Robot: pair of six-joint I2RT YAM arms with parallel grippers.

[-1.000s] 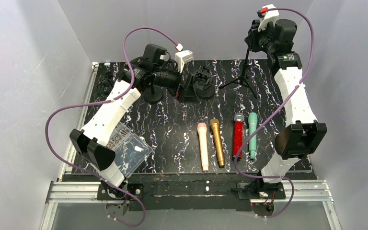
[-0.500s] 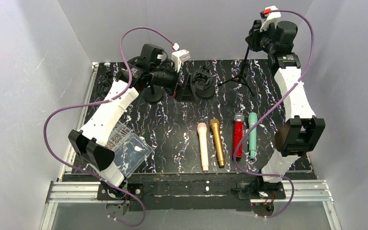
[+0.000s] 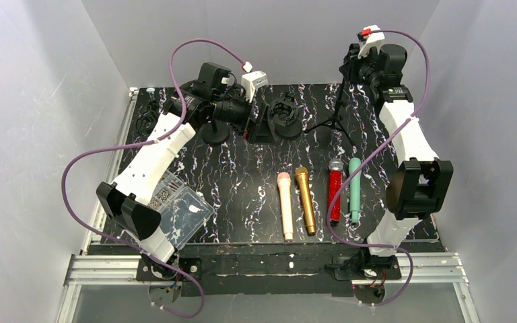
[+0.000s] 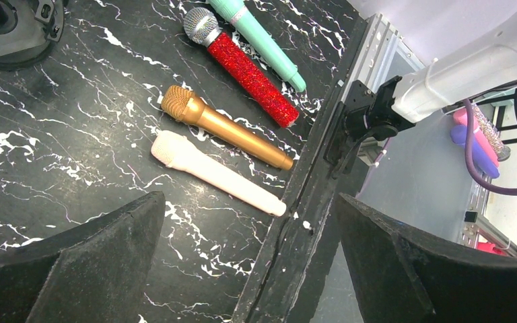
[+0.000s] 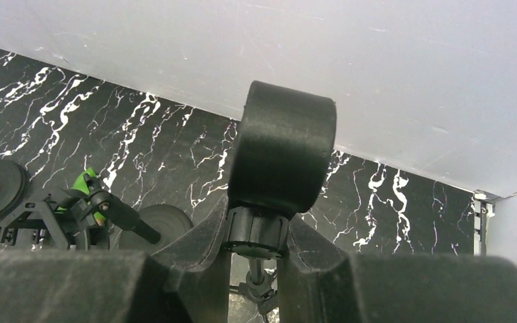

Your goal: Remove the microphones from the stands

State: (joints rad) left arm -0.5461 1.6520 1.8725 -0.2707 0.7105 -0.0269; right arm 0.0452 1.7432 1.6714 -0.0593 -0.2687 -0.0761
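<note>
Right wrist: my right gripper point(image 5: 256, 225) clamps the stand point(image 5: 256, 237) neck; no mic shows in its clip point(image 5: 281, 151). My left gripper point(image 4: 246, 202) gapes, holding nothing. Four mics point(image 3: 305, 200) lie on the table point(image 3: 242, 176). They look rigid and slick, so I'd grip mid-handle.

A robotics lab test cell: plain white panels point(image 3: 33, 101) enclose a black marbled tabletop point(image 3: 242, 188), and an aluminium extrusion rail point(image 3: 97, 268) at its near edge carries the bolted left arm point(image 3: 151, 151) and right arm point(image 3: 410, 134).
</note>
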